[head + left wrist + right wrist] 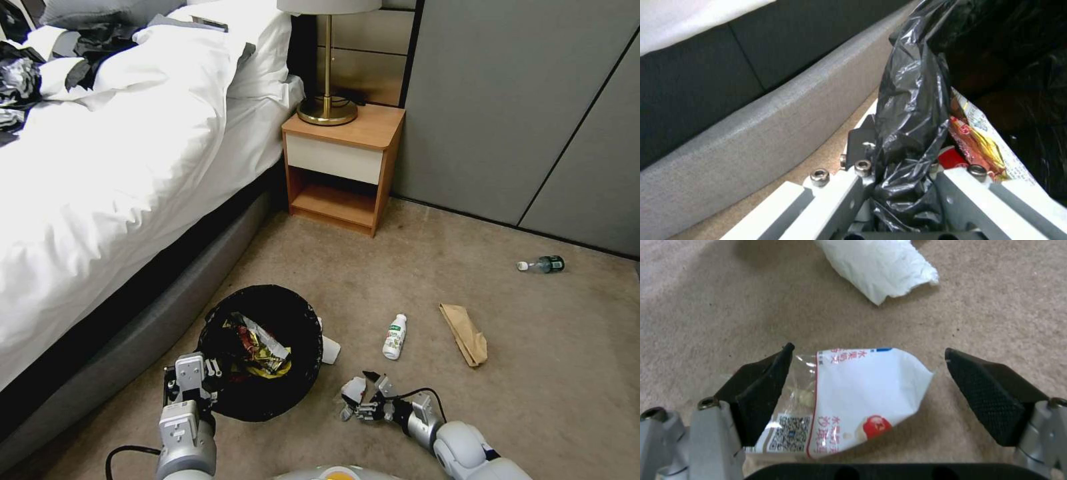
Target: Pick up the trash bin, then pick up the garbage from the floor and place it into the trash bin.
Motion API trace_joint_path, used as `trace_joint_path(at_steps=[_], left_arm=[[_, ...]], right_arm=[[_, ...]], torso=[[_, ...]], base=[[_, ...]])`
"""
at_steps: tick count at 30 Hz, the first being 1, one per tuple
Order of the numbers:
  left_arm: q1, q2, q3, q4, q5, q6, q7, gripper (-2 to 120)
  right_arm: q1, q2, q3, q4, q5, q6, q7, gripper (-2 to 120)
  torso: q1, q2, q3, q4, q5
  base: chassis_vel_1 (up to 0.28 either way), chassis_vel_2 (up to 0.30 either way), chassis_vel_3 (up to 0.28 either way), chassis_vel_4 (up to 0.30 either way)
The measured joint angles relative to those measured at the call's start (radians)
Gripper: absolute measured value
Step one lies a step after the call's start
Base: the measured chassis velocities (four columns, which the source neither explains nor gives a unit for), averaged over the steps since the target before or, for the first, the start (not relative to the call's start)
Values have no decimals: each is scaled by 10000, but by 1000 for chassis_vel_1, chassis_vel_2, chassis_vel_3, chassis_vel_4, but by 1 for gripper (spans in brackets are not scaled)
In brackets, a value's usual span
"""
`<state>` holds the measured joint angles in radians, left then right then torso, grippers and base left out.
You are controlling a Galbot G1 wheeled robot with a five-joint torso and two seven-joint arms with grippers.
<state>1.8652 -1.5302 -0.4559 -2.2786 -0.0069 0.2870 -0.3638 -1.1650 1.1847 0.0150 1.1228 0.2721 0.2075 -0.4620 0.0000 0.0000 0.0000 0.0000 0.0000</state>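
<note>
Even indoor light; soft shadows; wrist views blurred

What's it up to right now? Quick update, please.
Left tool clamped on trash bin rim. Right tool open around white wrapper on carpet. Nothing blocking.

My left gripper (pixel 200 373): light grey metal block links, squared edges, small dark screw holes on top. Left wrist view shows pale grey finger bars with silver hex-socket bolts (pixel 819 174) and a dark grey bracket. Left forearm: silver-grey cylinder, black cable (pixel 127 453) looping off near its base.

My right gripper (pixel 357 400): grey metal linkages, black wedge-shaped pads (pixel 991 393) with fine knurled texture, hex bolts at the finger roots, black crossbar with two holes near the camera. Black cable arcs over the right wrist. Right forearm: rounded, glossy light grey shells. Torso top: pale grey with a yellow-orange spot.
</note>
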Motion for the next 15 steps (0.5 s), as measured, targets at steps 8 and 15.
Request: trace_joint_path(at_steps=[8, 15], left_arm=[[0, 0, 0, 0, 0, 0, 0, 1], [0, 0, 0, 0, 0, 0, 1, 1]], right_arm=[[26, 199, 0, -200, -59, 0, -37, 84], [-121, 237, 93, -251, -105, 0, -58, 84]], torso=[[-1, 0, 0, 0, 1], [0, -1, 0, 0, 0]], base=[[0, 0, 0, 0], [0, 0, 0, 0]])
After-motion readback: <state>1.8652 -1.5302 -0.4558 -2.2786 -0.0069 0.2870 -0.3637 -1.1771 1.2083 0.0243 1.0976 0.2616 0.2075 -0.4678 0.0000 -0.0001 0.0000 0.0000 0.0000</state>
